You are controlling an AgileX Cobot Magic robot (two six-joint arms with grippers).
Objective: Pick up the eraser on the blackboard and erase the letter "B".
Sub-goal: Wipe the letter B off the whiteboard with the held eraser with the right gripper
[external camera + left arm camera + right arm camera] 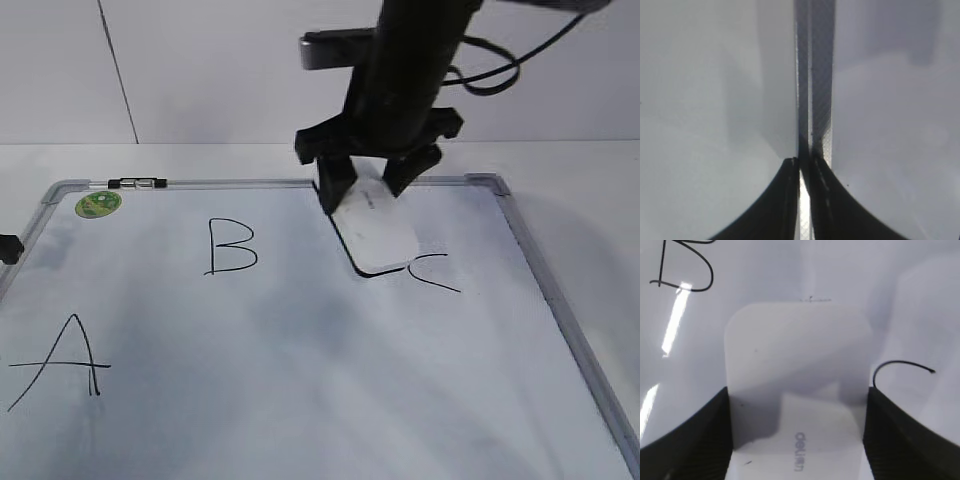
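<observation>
White tabletop and a pale wall panel with one dark seam frame the scene, and the blackboard [300,400] — really a white dry-erase board in a grey frame — fills most of the exterior view. Far left sits a round green sticker [98,204] in the top corner, with the letter "A" [62,362] lower down. At the left edge a dark stub is probably the left gripper [802,172]; in its own wrist view its jaws are nearly closed, apparently clamped on the board's frame rail. Next comes the letter "B" [231,246], untouched and whole. Right of it the right gripper [368,185] straddles the eraser [378,232], its fingers [912,435] against both long sides — it appears to be clamped on the block, though whether the block is lifted I cannot tell. The eraser's long axis runs away from the gripper toward the near edge of the board, and it lies just beside the letter "C" [432,271], its corner touching or overlapping the stroke. The coming move turns on this: the B lies to the left of the held eraser, near but clearly apart, so the right arm would carry it sideways across bare board
</observation>
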